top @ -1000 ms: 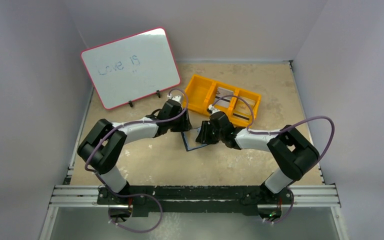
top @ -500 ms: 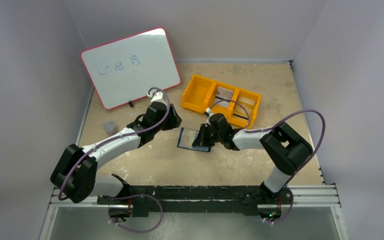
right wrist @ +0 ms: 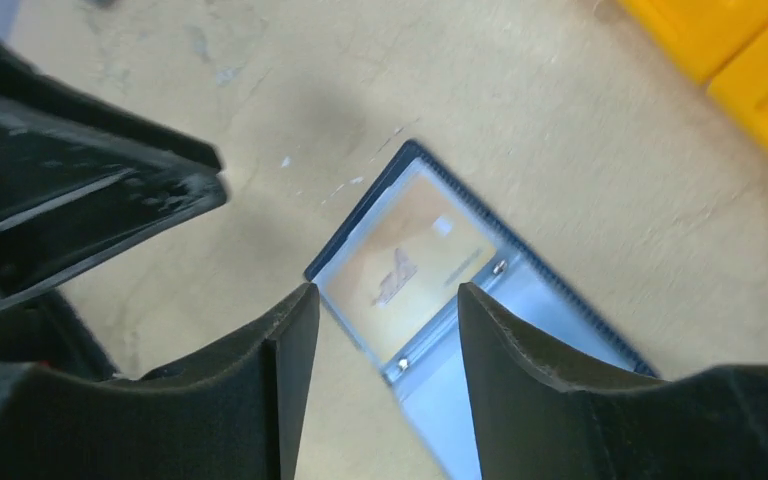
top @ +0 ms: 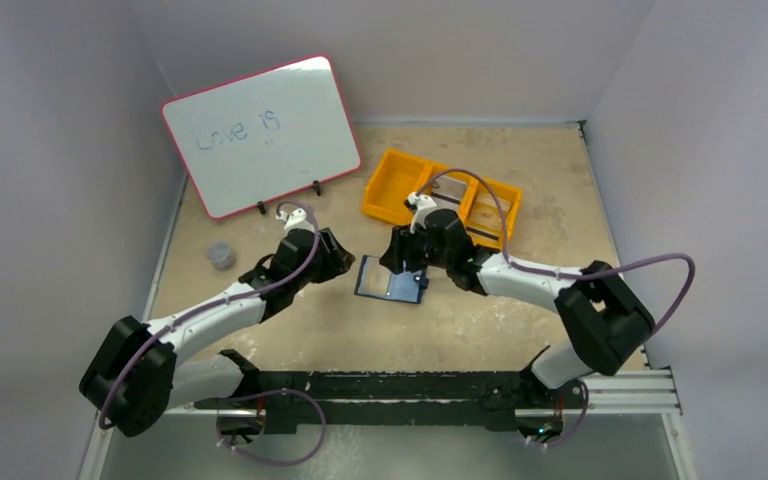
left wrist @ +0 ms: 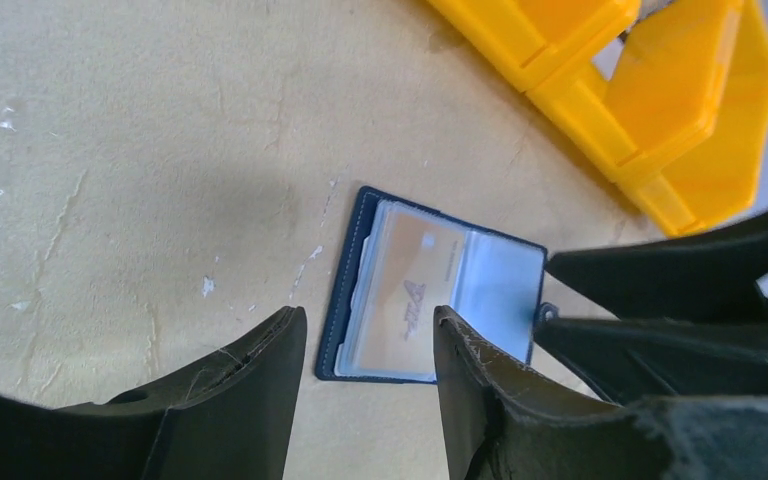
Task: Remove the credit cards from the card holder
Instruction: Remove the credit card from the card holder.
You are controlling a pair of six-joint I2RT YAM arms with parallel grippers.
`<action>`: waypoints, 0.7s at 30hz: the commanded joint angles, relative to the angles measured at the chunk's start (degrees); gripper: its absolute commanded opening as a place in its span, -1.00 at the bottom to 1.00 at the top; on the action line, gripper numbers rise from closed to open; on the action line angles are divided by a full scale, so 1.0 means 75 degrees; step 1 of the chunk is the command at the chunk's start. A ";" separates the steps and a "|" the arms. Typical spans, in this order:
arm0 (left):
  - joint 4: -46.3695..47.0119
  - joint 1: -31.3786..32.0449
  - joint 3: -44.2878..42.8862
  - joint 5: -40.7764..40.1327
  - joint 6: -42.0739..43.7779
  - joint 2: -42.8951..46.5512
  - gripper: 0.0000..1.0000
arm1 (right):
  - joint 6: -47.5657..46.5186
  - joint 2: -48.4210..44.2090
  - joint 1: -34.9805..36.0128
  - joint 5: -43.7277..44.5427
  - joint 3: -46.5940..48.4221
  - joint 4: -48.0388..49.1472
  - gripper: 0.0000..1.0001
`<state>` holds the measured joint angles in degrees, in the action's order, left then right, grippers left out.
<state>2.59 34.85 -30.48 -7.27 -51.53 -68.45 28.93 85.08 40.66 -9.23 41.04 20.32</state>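
The right gripper [right wrist: 387,295] hangs with its jaws parted and nothing between them, over the small dark navy folding card holder [right wrist: 430,260]. The left gripper [left wrist: 368,318], likewise parted and empty, hovers near the holder's left edge. The holder lies opened flat on the beige tabletop [top: 360,330], with a pale orange-tinted credit card [left wrist: 405,295] showing through its clear inner pocket and the orange plastic three-compartment tray [top: 388,178] just behind.

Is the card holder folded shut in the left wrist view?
No, the card holder lies open and flat on the table, and a card shows in its clear pocket.
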 commanded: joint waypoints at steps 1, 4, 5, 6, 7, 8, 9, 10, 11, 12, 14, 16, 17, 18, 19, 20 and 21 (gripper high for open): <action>0.0547 -0.0019 0.0065 -0.0172 -0.0389 0.0408 -0.01 | -0.1596 0.1104 -0.0439 -0.0473 0.1435 -0.1068 0.10; 0.0732 -0.0014 0.0240 0.0239 -0.0568 0.0358 -0.01 | -0.1486 0.1886 -0.0568 -0.1080 0.1863 -0.1410 -0.01; 0.0903 -0.0010 0.0357 0.0375 -0.0628 0.0386 -0.01 | -0.1418 0.1928 -0.0567 -0.1229 0.1842 -0.1218 0.07; 0.1037 -0.0007 0.0451 0.0498 -0.0669 0.0416 -0.01 | -0.1435 0.1933 -0.0567 -0.1252 0.1813 -0.1115 0.21; 0.1073 -0.0006 0.0500 0.0589 -0.0696 0.0419 -0.01 | -0.1482 0.1923 -0.0570 -0.1292 0.1818 -0.1077 0.30; 0.1073 -0.0006 0.0526 0.0686 -0.0699 0.0406 -0.01 | -0.1610 0.1953 -0.0570 -0.1384 0.1845 -0.1072 0.32; 0.1106 -0.0008 0.0560 0.0786 -0.0700 0.0403 -0.01 | -0.1905 0.2019 -0.0565 -0.1406 0.2004 -0.1230 0.31; 0.1184 -0.0003 0.0601 0.0915 -0.0700 0.0391 -0.01 | -0.2210 0.2088 -0.0570 -0.1294 0.2226 -0.1408 0.30; 0.1252 -0.0004 0.0640 0.1047 -0.0700 0.0366 -0.01 | -0.2321 0.2135 -0.0567 -0.1329 0.2305 -0.1436 0.30; 0.1316 0.0007 0.0670 0.1188 -0.0694 0.0345 -0.01 | -0.2445 0.2162 -0.0564 -0.1345 0.2375 -0.1442 0.30; 0.1371 0.0055 0.0668 0.1459 -0.0646 0.0208 -0.01 | -0.2650 0.2215 -0.0567 -0.1524 0.2476 -0.1470 0.26; 0.1363 0.0116 0.0641 0.1615 -0.0547 0.0047 -0.02 | -0.2858 0.2381 -0.0570 -0.1709 0.2684 -0.1735 0.22; 0.1327 0.0141 0.0630 0.1605 -0.0537 -0.0010 -0.03 | -0.2890 0.2496 -0.0570 -0.1764 0.2771 -0.1808 0.19; 0.1308 0.0159 0.0630 0.1564 -0.0533 -0.0061 -0.05 | -0.2935 0.2612 -0.0570 -0.1842 0.2852 -0.1855 0.16; 0.1309 0.0174 0.0641 0.1509 -0.0538 -0.0070 -0.06 | -0.2961 0.2719 -0.0570 -0.1905 0.2888 -0.1899 0.14; 0.1307 0.0189 0.0652 0.1428 -0.0566 -0.0042 -0.06 | -0.2982 0.2805 -0.0570 -0.2008 0.2922 -0.1910 0.13; 0.1301 0.0200 0.0659 0.1322 -0.0589 0.0031 -0.07 | -0.3003 0.2863 -0.0567 -0.2064 0.2949 -0.1931 0.12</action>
<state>9.58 35.79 -25.47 2.61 -55.96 -68.82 9.61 104.27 36.16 -20.80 60.95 8.16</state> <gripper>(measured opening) 0.473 0.571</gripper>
